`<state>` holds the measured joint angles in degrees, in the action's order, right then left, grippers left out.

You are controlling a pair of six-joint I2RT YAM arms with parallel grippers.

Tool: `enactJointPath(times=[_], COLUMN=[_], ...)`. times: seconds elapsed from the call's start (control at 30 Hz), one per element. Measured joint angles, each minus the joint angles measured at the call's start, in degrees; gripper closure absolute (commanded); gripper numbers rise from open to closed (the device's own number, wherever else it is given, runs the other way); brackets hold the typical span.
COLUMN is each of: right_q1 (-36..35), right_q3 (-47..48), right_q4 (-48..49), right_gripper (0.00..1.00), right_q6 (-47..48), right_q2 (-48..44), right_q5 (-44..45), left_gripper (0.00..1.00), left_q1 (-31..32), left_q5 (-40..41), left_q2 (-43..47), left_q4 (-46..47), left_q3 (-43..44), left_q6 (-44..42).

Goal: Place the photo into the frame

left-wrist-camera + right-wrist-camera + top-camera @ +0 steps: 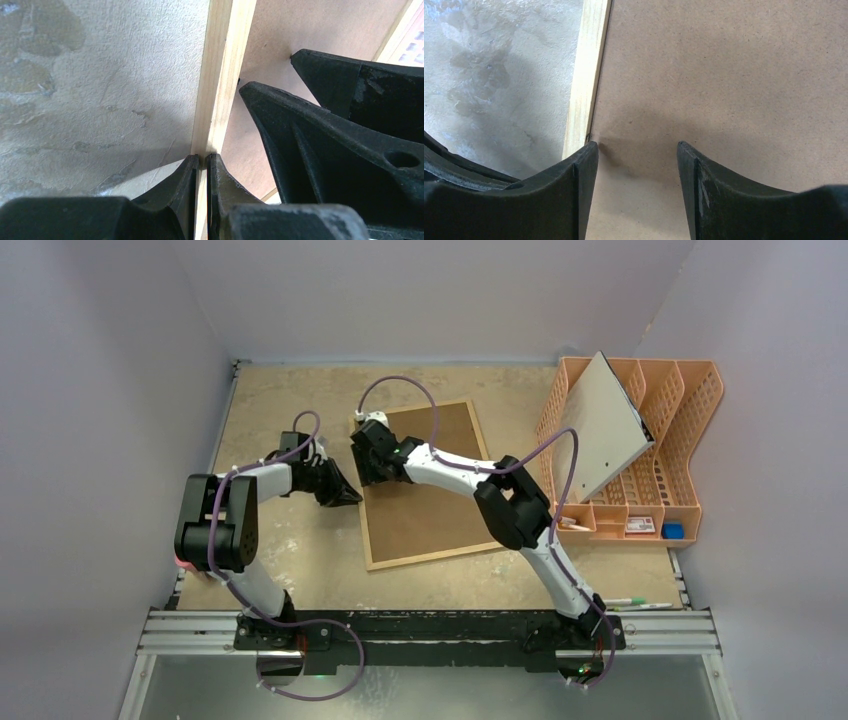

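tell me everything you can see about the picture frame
The frame is a rectangle with thin light-wood rails around a brown fibreboard back. It lies flat, back up, slightly skewed on the table. The shut left end effector meets its left rail; the open right end effector is over the back beside that rail.

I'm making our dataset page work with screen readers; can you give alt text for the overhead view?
A light-wood frame lies back-up on the table, brown fibreboard showing; the left gripper and the right gripper sit at its left edge. At right, an orange file rack holds a leaning grey-white board.
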<state>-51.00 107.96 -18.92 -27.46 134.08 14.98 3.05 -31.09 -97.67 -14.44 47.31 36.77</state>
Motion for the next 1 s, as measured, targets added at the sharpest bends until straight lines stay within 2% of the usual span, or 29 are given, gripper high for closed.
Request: enactJointPath(times=[0.13, 0.3, 0.73, 1.0], right_q1=[0.0, -0.1, 0.9, 0.9], right_q3=[0.0, 1.1, 2.4, 5.6], right_q4=[-0.1, -1.0, -2.6, -5.8], right_gripper=[0.38, 0.30, 0.36, 0.31], right_q6=[0.7, 0.7, -2.2, -3.2], right_q2=[0.0, 0.5, 1.1, 2.8], right_q5=[0.1, -0.1, -2.6, -2.3], left_gripper=[0.96, 0.96, 0.96, 0.96], left_q1=[0.0, 0.0, 0.1, 0.1], left_q5=[0.2, 0.2, 0.3, 0.3], left_q2=[0.0, 0.0, 0.0, 0.0], left_q4=[-0.4, -0.5, -0.9, -0.9], left_q3=[0.2, 0.3, 0.5, 0.5], left_q6=[0.0, 0.0, 0.0, 0.0])
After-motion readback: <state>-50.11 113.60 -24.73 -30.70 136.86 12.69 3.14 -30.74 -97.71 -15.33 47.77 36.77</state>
